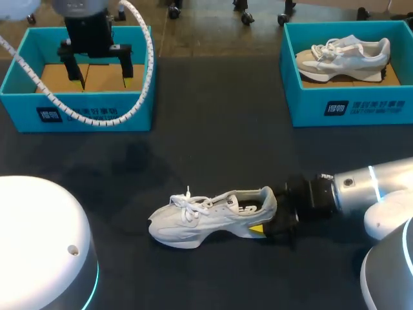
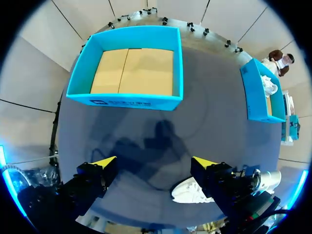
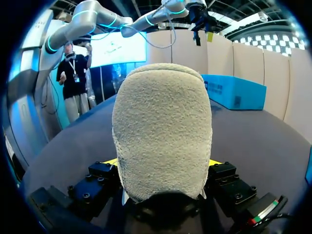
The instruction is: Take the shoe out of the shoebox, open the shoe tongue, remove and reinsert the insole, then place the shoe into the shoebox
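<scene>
Dark matte counter [image 1: 213, 116] carries the pale grey shoe [image 1: 206, 216] upright on its sole, well apart from the empty teal cardboard shoebox [image 1: 97, 115]. My right fingers [image 1: 257, 229] clamp its rounded, suede-napped heel from both sides; my left fingers [image 1: 128, 81] hang spread wide, holding nothing, above that box. I'd pin the heel firmly and bring the left down to hook the soft tongue [image 1: 214, 203], lifting without dragging the shoe

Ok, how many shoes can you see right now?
2. The near shoe lies on the table, heel held in the right gripper; the far shoe sits in the right shoebox. The left shoebox shows only its cardboard floor.
</scene>
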`<state>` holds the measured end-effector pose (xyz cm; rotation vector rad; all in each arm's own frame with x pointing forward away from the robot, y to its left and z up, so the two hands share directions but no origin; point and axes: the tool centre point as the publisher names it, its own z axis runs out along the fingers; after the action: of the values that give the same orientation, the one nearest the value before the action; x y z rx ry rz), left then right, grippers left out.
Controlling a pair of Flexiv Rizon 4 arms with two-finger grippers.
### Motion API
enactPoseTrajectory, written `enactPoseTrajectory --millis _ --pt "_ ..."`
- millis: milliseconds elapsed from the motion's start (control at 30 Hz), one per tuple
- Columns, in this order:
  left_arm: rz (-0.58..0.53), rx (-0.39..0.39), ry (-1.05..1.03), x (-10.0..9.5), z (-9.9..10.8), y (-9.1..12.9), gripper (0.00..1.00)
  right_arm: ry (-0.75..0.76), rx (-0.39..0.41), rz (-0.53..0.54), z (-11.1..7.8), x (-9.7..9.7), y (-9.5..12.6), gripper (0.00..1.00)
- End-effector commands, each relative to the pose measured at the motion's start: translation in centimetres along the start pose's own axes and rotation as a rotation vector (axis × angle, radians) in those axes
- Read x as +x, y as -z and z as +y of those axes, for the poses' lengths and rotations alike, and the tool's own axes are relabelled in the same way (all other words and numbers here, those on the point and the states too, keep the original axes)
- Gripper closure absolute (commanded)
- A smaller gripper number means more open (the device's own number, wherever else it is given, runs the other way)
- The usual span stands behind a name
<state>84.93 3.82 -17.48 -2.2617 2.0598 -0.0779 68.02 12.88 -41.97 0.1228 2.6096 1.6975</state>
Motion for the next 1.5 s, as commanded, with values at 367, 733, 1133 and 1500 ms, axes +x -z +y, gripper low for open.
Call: enactPoseTrajectory --millis 367,733,1133,1500 --pt "0.040 -0.075 -0.145 4.1 8.4 -0.7 0.00 0.000 0.003 -0.003 0.0 -0.1 -0.3 1.00" --pt "0.014 -0.065 -0.200 9.5 15.4 -1.7 0.00 0.000 0.003 -0.003 0.0 -0.1 -0.3 1.00" --pt "-0.013 -0.108 -0.246 11.5 17.0 -3.1 0.00 0.000 0.003 -0.003 0.0 -0.1 -0.3 1.00" --pt "-0.001 -0.181 -0.277 16.3 19.6 -4.4 0.00 0.000 0.003 -0.003 0.0 -0.1 -0.3 1.00"
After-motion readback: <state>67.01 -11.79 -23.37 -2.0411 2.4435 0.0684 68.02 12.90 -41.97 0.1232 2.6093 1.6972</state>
